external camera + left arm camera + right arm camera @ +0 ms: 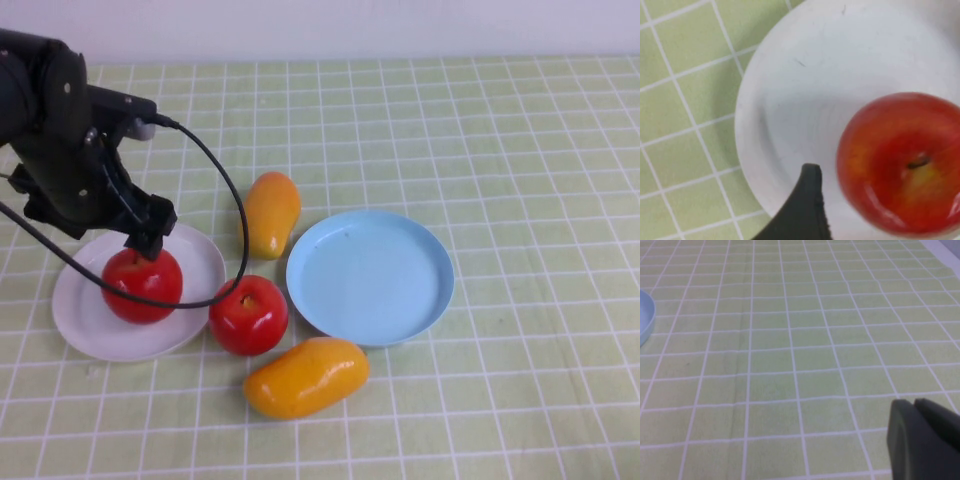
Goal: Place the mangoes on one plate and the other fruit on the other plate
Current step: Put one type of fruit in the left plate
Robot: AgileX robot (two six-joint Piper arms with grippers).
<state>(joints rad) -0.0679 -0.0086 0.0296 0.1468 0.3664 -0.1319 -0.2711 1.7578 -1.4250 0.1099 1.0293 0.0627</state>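
One red apple (142,285) (902,162) lies on the white plate (90,320) (790,75). My left gripper (147,243) hovers just above it, open; one dark finger (809,200) stands clear of the apple's side and the other finger is out of view. The second apple (248,315) rests on the cloth between the plates. One mango (272,213) lies behind it and the other mango (307,376) in front. The light blue plate (370,277) (644,320) holds nothing. My right gripper (922,440) is shut over bare cloth, outside the high view.
A green checked tablecloth (500,150) covers the table. The left arm's black cable (235,220) loops over the white plate's near side, close to the second apple.
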